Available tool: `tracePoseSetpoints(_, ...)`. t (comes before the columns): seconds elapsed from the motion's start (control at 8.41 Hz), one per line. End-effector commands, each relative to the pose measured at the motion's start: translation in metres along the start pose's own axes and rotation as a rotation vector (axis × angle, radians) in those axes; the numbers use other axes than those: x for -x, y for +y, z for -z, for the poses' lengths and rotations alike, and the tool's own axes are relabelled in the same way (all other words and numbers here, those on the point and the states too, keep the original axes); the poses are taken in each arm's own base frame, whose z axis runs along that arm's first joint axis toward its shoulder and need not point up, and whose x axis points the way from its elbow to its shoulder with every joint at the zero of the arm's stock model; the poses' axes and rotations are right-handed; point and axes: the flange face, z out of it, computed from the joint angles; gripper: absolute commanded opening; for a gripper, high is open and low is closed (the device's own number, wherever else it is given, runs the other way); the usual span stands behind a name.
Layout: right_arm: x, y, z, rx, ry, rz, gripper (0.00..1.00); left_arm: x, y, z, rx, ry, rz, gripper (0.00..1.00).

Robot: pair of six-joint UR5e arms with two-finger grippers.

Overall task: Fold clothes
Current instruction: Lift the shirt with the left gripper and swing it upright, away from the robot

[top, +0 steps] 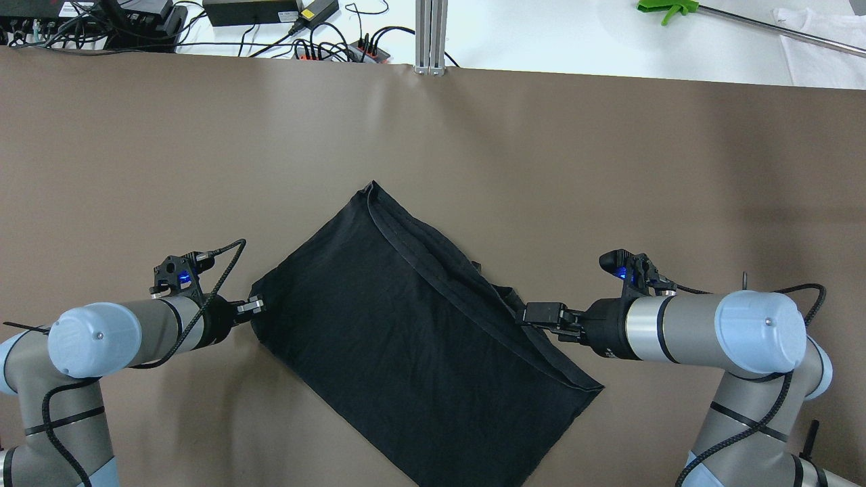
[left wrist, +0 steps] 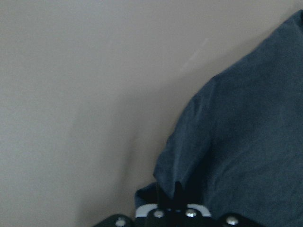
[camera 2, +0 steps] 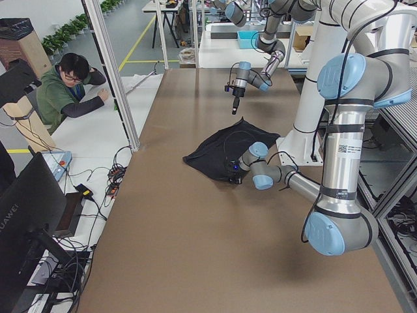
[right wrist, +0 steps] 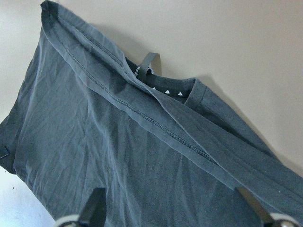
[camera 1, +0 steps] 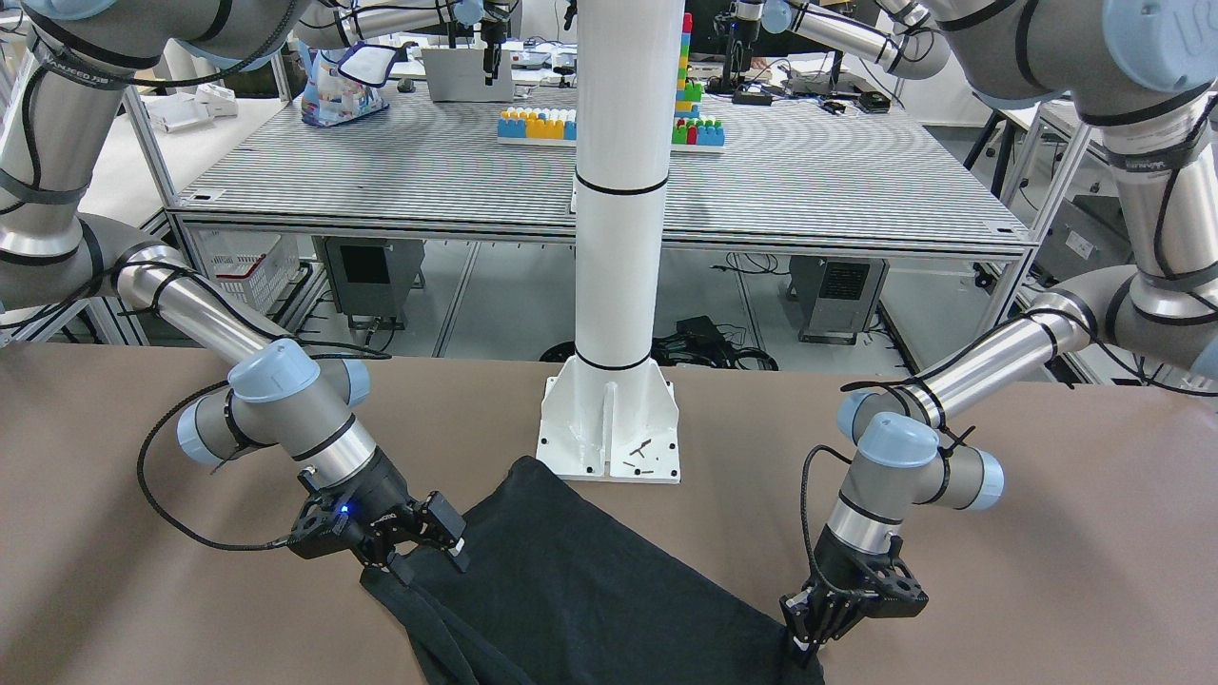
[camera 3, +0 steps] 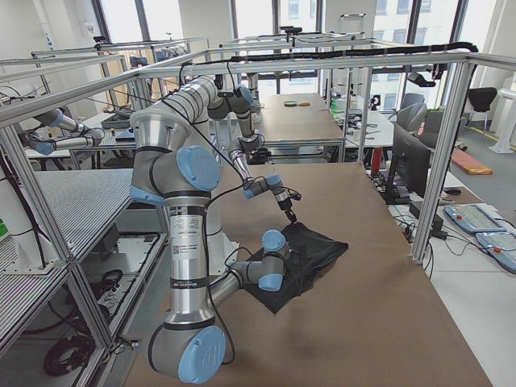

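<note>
The black garment (top: 406, 325) lies flat on the brown table as a tilted rectangle, with a hemmed fold along its far right side. It also shows in the front view (camera 1: 590, 590). My left gripper (top: 252, 306) is shut on the garment's left corner, low at the table; the left wrist view shows the cloth (left wrist: 246, 142) pinched between the closed fingertips. My right gripper (top: 534, 314) is open, its jaws wide apart just over the garment's right edge (right wrist: 118, 156), holding nothing. In the front view it (camera 1: 428, 550) sits over the cloth's edge.
The white pillar's base (camera 1: 609, 428) stands at the table's robot-side edge, just behind the garment's corner. Brown table (top: 203, 149) stretches beyond the garment. A seated person (camera 2: 68, 85) is beside the table's far side. Cables and power gear (top: 270, 13) lie past the far edge.
</note>
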Motion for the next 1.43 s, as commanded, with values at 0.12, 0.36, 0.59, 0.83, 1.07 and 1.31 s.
tracePoseSetpoints(0.12,0.0,-0.001,0.001,-0.003,0.0,0.0,0.95,-0.029,-0.03,0.007,-0.035,-0.05,0.0,0.0)
tracePoseSetpoints(0.36,-0.001,-0.002,0.003,-0.006,0.0,-0.002,0.95,-0.065,-0.075,-0.002,-0.1,-0.079,-0.041,0.0)
tracePoseSetpoints(0.59,-0.002,-0.003,0.003,-0.007,0.002,-0.004,0.95,-0.103,-0.114,-0.032,-0.146,-0.085,-0.032,0.0)
tracePoseSetpoints(0.83,-0.004,-0.004,0.003,-0.01,0.005,-0.006,0.95,-0.182,-0.155,-0.071,-0.189,-0.08,-0.017,0.0)
tracePoseSetpoints(1.07,-0.008,-0.005,0.003,-0.015,0.013,-0.011,0.95,-0.248,-0.168,-0.105,-0.197,-0.067,-0.016,0.0)
tracePoseSetpoints(1.31,-0.008,-0.006,0.003,-0.027,0.013,-0.009,0.95,-0.26,-0.197,-0.124,-0.236,-0.045,-0.011,0.0)
